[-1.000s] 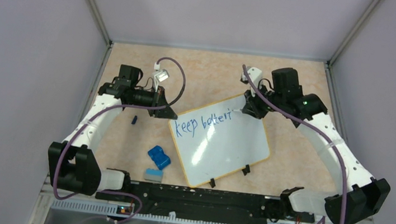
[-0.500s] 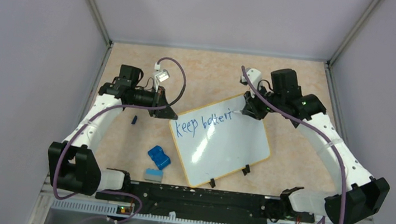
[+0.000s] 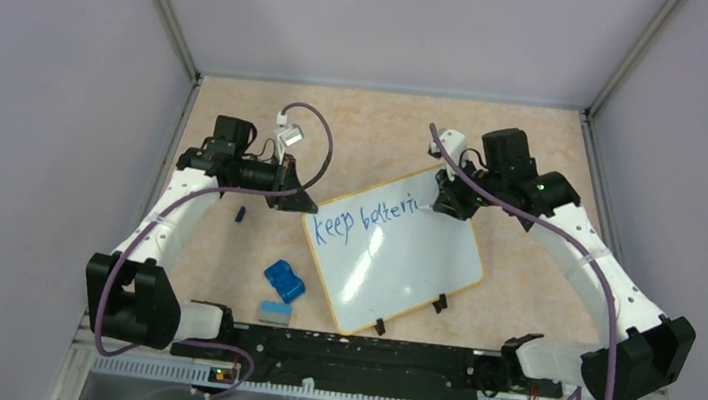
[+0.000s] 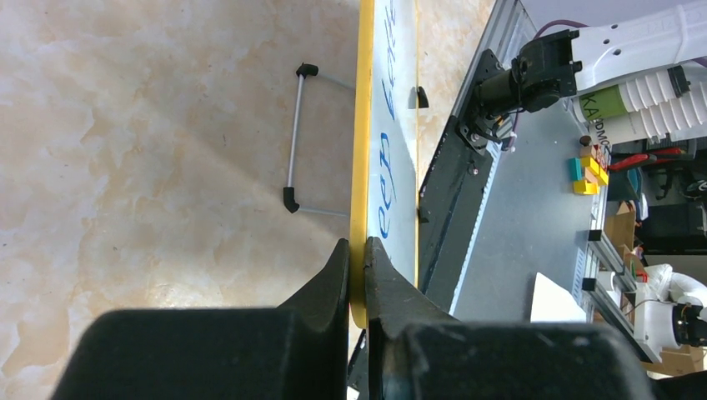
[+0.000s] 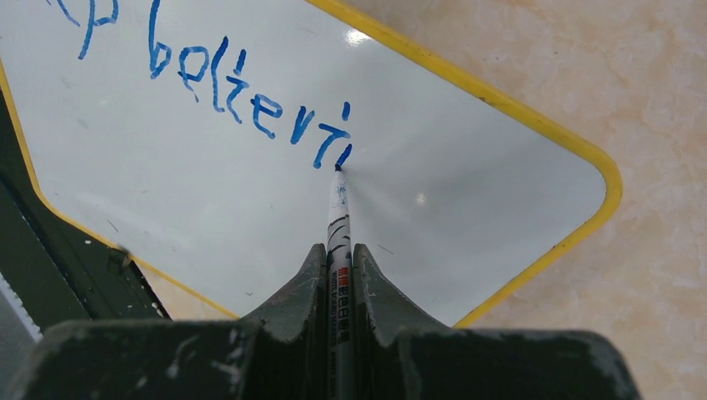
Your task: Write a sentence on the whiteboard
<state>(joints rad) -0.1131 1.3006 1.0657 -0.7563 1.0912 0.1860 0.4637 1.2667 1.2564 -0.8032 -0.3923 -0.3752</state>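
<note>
The left hand (image 4: 357, 250) clamps the left rim of the whiteboard (image 3: 403, 266), the right hand (image 5: 339, 252) clamps a marker (image 5: 338, 204) touching the sentence (image 5: 218, 83).

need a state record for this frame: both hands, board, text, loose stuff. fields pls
left hand: shut on the yellow rim of the whiteboard, at its far left corner
right hand: shut on a marker
marker tip: touching the board at the end of the writing
writing: blue, one line, reads roughly "keep betteri"
rest of board: blank below that line
loose items: blue object and small grey-blue block, both left of the board
</note>
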